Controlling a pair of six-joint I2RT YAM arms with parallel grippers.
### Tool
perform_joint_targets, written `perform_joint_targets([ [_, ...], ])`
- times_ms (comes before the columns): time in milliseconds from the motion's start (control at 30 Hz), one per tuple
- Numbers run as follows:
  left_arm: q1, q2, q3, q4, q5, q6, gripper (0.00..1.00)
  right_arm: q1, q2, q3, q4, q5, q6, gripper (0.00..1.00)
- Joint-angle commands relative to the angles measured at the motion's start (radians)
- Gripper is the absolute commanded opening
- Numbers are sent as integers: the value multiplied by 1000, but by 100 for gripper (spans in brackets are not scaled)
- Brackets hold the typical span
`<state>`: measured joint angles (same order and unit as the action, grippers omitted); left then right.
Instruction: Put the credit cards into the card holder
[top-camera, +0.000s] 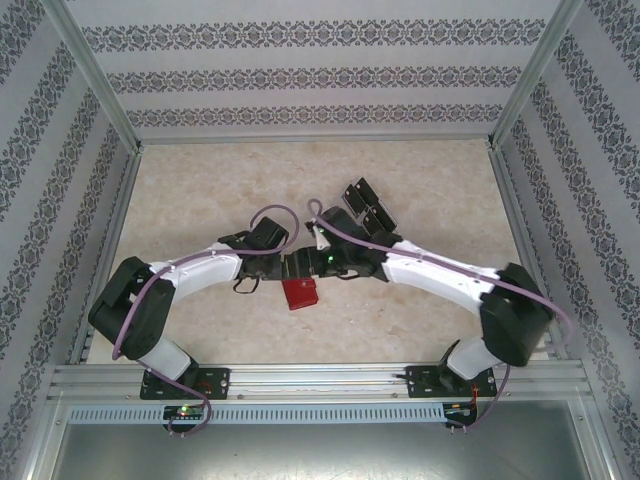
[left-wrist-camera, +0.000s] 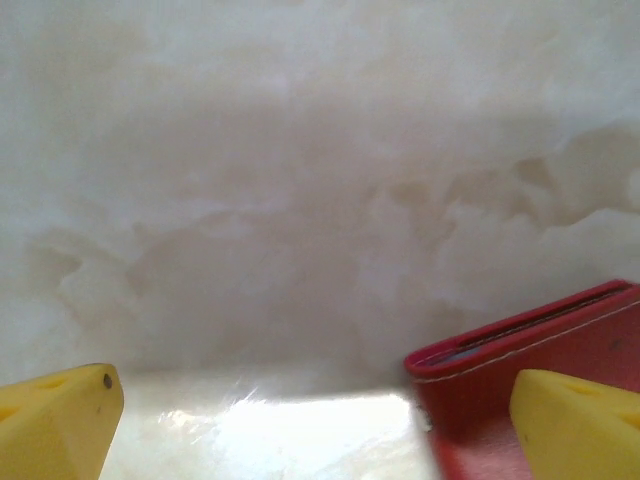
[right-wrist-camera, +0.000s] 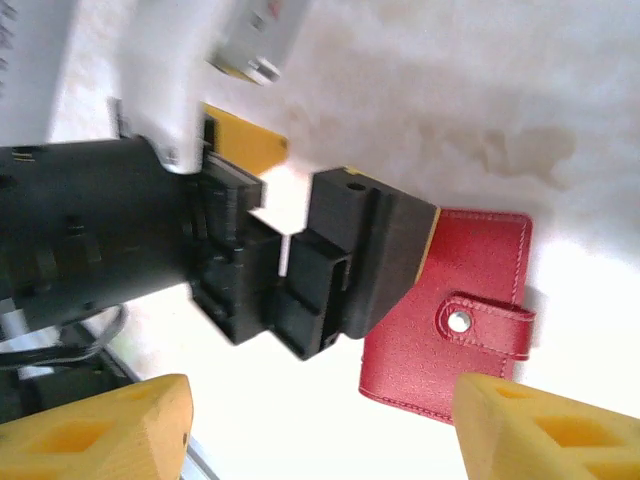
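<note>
The dark-red card holder lies closed on the table just in front of both grippers, its snap tab fastened. In the left wrist view its stitched edge shows a grey-blue slot. My left gripper is open wide; its right fingertip is over the card holder and the other is on bare table. My right gripper is open, with nothing between its yellow fingers; the card holder lies beyond its right finger. Black credit cards lie in a small overlapping group at the back right.
The left gripper's black body reaches across the right wrist view and touches the card holder's edge. Both arms meet at the table's middle. Patterned walls and metal rails bound the marble table.
</note>
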<state>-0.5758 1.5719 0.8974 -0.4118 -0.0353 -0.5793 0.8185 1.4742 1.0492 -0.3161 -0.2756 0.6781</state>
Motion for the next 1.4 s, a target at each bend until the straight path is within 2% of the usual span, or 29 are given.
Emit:
perform_joint_targets([
  [0, 5, 3, 83, -47, -28, 55, 100, -64, -116, -72, -68, 50, -1, 73],
  [167, 36, -33, 169, -67, -32, 96, 100, -227, -330, -156, -142, 119, -23, 83],
  [367, 84, -129, 189, -58, -53, 148, 100, -433, -484, -178, -218, 203, -92, 91],
  [467, 122, -210, 147, -14, -78, 169, 100, -513, -529, -173, -218, 312, -118, 98],
  [533, 151, -289, 95, 34, -113, 181, 100, -552, -540, -169, -205, 403, -127, 98],
  [667, 186, -462, -43, 178, -225, 250, 100, -617, -529, -184, -132, 530, -143, 98],
  [833, 226, -680, -248, 410, -329, 374, 100, -681, -477, -247, 31, 637, -164, 98],
  [900, 257, -740, -301, 449, -351, 436, 100, -701, -448, -275, 100, 664, -198, 98],
  [1167, 446, -743, -385, 433, -295, 531, 100, -754, -306, -324, 280, 762, -377, 98],
  [1367, 505, -684, -454, 557, -238, 563, 100, -777, -238, -407, 435, 758, -441, 98],
])
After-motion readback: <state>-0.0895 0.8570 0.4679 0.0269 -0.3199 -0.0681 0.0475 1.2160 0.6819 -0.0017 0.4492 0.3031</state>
